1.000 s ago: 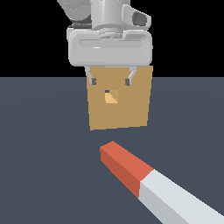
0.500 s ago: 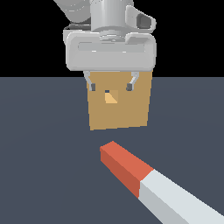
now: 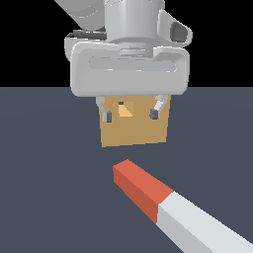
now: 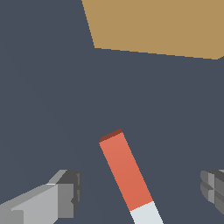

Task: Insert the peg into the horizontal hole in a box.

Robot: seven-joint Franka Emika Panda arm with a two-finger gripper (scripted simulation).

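The peg (image 3: 163, 205) lies flat on the dark floor in the exterior view, its red-orange end toward the box and its grey-white rest running to the exterior view's lower right. The tan box (image 3: 133, 128) stands behind it, with the small square hole (image 3: 127, 109) showing whole just under the gripper body. My gripper (image 3: 130, 115) hangs open and empty above the floor, in front of the box and apart from the peg. In the wrist view the peg (image 4: 127, 173) lies between the two fingertips (image 4: 65, 192), and the box (image 4: 157, 26) shows as a tan slab.
The dark grey-blue floor (image 3: 49, 188) spreads around the peg and box. Nothing else stands on it in either view.
My gripper has come closer to the exterior camera and a little lower, now covering more of the box's top. The peg and box have not moved.
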